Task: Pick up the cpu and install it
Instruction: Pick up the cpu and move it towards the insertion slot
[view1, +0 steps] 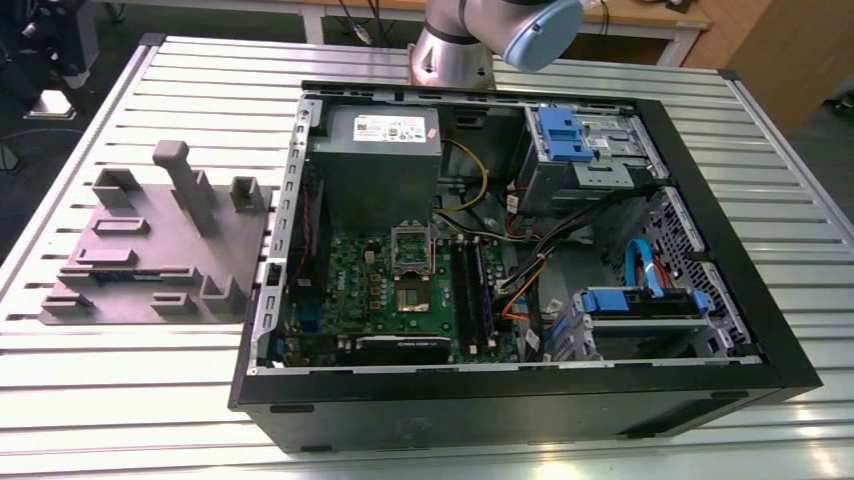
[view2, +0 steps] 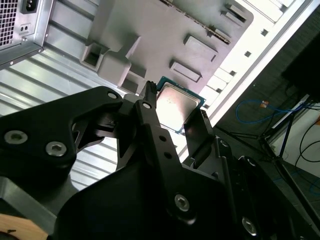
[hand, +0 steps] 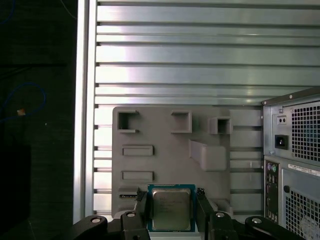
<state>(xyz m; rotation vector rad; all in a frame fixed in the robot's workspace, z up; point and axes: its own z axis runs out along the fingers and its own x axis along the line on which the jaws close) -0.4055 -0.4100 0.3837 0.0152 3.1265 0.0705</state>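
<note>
In the exterior view my arm (view1: 470, 45) stands at twelve o'clock of the open computer case (view1: 787, 365), where the green motherboard (view1: 360, 275) lies bare. A grey fixture block (view1: 160, 250) sits on the slatted table (view1: 134, 400) at nine o'clock of the case. In the second wrist view my gripper (view2: 175, 104) is clamped on the cpu (view2: 176, 111), with black fingers (view2: 150, 115) pressing two opposite edges. In the first wrist view the cpu (hand: 171, 210) sits in my grip, silver top showing, the fixture block (hand: 175, 145) behind it.
</note>
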